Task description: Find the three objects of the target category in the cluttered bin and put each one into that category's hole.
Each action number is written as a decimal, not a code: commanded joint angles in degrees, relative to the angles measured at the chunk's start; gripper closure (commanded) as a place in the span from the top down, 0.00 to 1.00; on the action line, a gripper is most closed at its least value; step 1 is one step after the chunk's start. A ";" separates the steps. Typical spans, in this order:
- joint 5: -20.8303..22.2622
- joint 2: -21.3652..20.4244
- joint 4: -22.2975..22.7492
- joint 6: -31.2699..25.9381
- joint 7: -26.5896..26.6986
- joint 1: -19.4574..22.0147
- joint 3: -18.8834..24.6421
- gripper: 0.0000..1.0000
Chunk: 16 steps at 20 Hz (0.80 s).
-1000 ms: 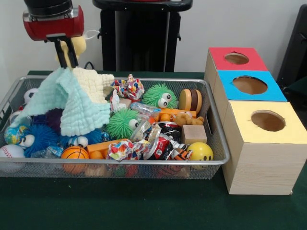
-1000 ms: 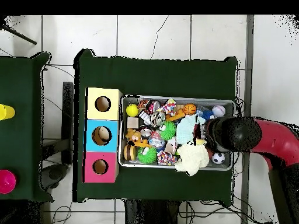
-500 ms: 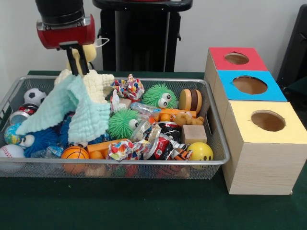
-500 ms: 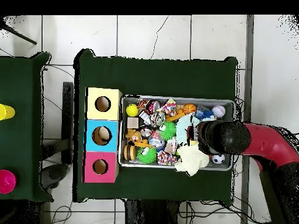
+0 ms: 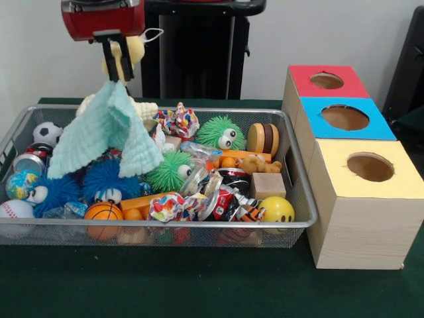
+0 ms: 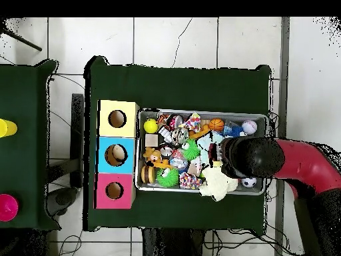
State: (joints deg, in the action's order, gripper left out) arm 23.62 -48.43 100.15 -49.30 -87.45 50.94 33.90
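Now that the gripper (image 5: 118,66), pinching the mint cloth (image 5: 106,132), has risen clear of the cream cloth (image 5: 142,109) (left in the bin (image 5: 291,179)), the toys beneath it are coming into view.

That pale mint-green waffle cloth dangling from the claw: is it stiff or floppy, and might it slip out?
Probably floppy: the pale mint-green waffle cloth hangs in folds from one pinched corner under the gripper. It looks light, since it drapes loosely over the wire mesh bin. It could slip, as only a small bit appears held.
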 commanded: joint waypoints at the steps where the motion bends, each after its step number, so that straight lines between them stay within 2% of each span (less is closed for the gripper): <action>1: 9.20 8.31 2.57 11.92 -2.25 -1.21 -4.73 0.00; 7: 17.95 13.58 -0.85 22.55 -4.48 -4.01 -9.25 0.00; 10: 21.34 14.48 -3.29 25.27 -4.17 -6.20 -11.36 0.00; 12: 21.86 15.72 -4.48 26.89 -4.31 -6.82 -12.43 0.00; 16: 23.76 21.08 -7.89 33.14 -6.25 -8.17 -15.06 0.00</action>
State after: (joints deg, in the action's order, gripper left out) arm 42.23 -34.55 98.38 -20.92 -87.45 44.52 23.92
